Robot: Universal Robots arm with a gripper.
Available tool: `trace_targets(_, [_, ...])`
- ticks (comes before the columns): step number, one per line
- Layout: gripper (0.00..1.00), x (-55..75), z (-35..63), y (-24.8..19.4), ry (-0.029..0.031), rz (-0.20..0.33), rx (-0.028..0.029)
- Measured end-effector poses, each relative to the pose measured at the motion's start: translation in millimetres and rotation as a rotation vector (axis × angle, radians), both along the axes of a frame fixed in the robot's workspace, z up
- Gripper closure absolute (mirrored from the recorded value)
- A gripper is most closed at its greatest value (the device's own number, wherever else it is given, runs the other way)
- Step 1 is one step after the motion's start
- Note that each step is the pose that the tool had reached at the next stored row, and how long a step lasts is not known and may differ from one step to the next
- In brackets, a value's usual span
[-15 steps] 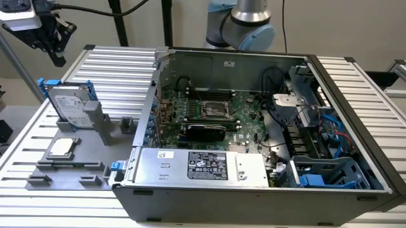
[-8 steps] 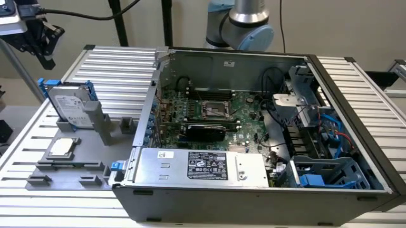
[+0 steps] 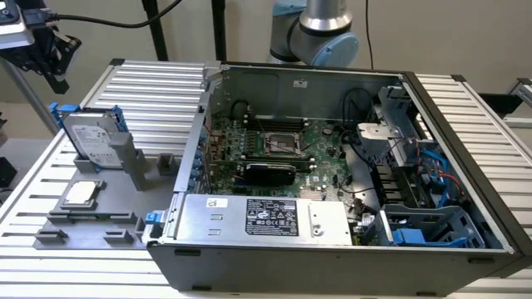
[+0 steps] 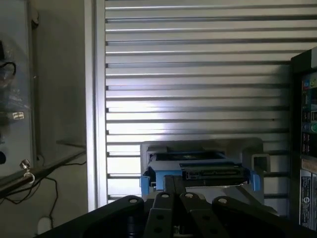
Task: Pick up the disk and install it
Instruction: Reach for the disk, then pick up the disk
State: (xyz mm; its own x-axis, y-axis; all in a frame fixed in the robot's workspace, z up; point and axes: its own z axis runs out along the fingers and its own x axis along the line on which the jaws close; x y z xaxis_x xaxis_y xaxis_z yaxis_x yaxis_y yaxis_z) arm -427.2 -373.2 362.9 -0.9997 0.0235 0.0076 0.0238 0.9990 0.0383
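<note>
The setting reads as a robotics lab bench arranged for computer assembly work. An open desktop computer case (image 3: pixel 332 180), with its motherboard (image 3: pixel 283 146) and power-supply box (image 3: pixel 266 218) exposed, is laid on a worktable (image 3: pixel 149 81) built of ribbed aluminium profiles, and the base of a robot arm (image 3: pixel 320 28) is seen just behind it. Beside the case a grey fixture plate (image 3: pixel 91 224) is placed, in which the disk (image 3: pixel 91 140) is stood upright, against a plain pale wall (image 3: pixel 465 31).
</note>
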Motion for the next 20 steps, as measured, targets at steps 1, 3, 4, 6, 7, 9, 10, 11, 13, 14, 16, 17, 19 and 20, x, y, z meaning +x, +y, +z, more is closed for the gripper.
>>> trace_targets(1, [1.0,-0.1,-0.1,0.0,-0.0001,0.0,0.0])
trace_targets(3, [1.0,0.0,-0.1,0.0,-0.0001,0.0,0.0])
trace_targets(4, [1.0,-0.1,-0.1,0.0,-0.0001,0.0,0.0])
trace_targets(6, [1.0,0.0,-0.1,0.0,-0.0001,0.0,0.0])
trace_targets(7, [1.0,0.0,-0.1,0.0,-0.0002,0.0,0.0])
trace_targets(9, [1.0,0.0,-0.1,0.0,-0.0001,0.0,0.0])
trace_targets(10, [1.0,-0.1,-0.1,0.0,-0.0001,0.0,0.0])
trace_targets(11, [1.0,0.0,-0.1,0.0,-0.0001,0.0,0.0])
trace_targets(13, [1.0,0.0,-0.1,0.0,-0.0002,0.001,0.0001])
trace_targets(14, [1.0,0.0,-0.2,0.0,-0.0003,0.007,0.0001])
trace_targets(16, [1.0,0.1,-0.1,0.0,-0.0002,0.036,0.0001])
trace_targets(17, [1.0,0.1,-0.1,-0.1,-0.0001,0.055,0.0001])
trace_targets(19, [1.0,0.1,-0.2,0.0,-0.0002,0.091,0.0001])
trace_targets(20, [1.0,0.1,-0.2,0.0,-0.0002,0.109,0.0001])
